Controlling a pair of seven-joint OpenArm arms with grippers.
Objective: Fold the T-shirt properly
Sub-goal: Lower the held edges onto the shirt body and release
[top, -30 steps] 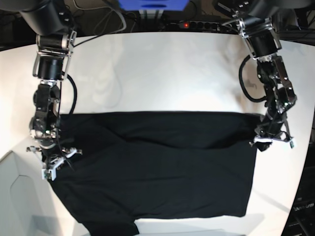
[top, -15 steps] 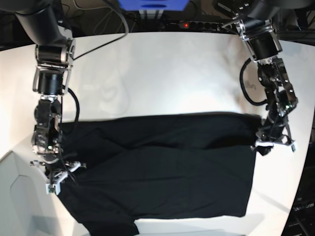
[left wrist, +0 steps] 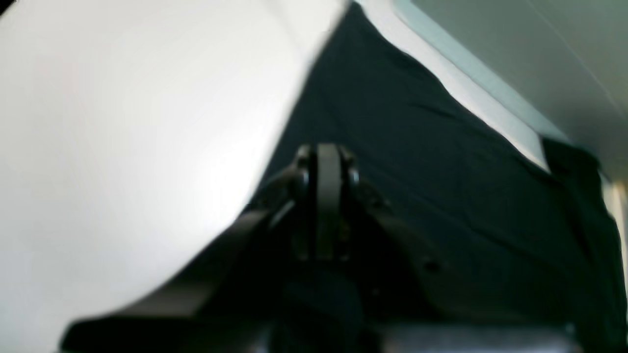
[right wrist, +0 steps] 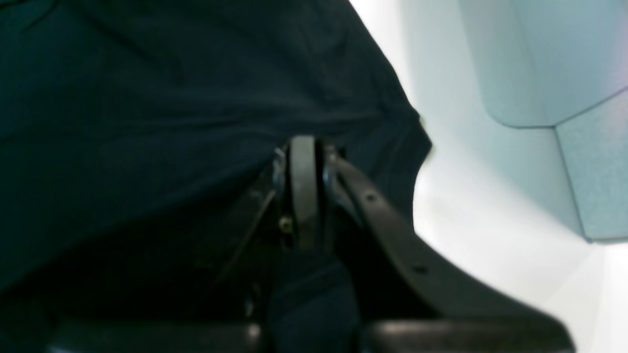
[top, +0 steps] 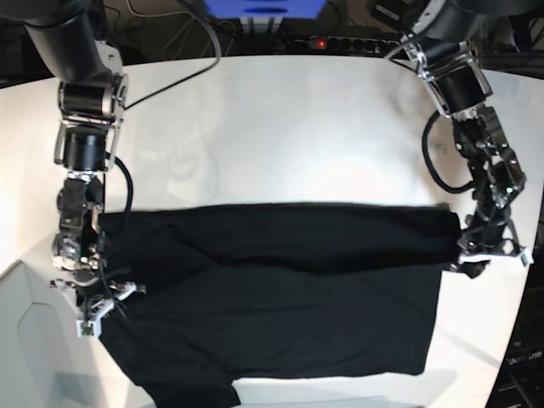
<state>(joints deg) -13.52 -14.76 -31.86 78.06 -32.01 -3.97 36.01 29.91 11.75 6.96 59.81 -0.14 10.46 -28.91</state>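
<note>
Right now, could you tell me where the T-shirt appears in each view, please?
Left wrist: the T-shirt runs from top centre to lower right.
Right wrist: it fills the left and centre.
Base: it spans the lower half.
Shared landmark: the white tabletop beside the cloth.

left end effector (left wrist: 316, 157): shut | right end effector (right wrist: 304, 147): shut | both arms reaching down (wrists well apart)
</note>
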